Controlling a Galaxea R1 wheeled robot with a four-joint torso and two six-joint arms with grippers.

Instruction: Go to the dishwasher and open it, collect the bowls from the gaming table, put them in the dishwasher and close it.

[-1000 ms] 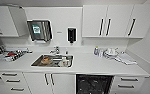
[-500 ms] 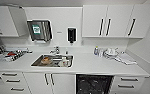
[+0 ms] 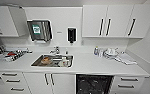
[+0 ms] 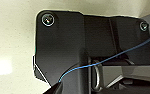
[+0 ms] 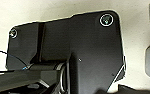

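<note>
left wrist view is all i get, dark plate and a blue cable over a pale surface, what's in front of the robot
observer: In the head view, a white kitchen counter with a steel sink set into it.
operator: dishwasher anywhere
observer: Yes, the dishwasher shows as a dark front under the counter, right of the cabinet doors below the sink.
operator: anything on the counter above it
observer: White dishes stand near the back wall, above it.

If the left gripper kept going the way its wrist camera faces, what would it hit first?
Probably the pale speckled floor, the surface behind the robot's own dark plate in the left wrist view. The gripper's tip is hidden and depth is unclear, so this is a guess.
</note>
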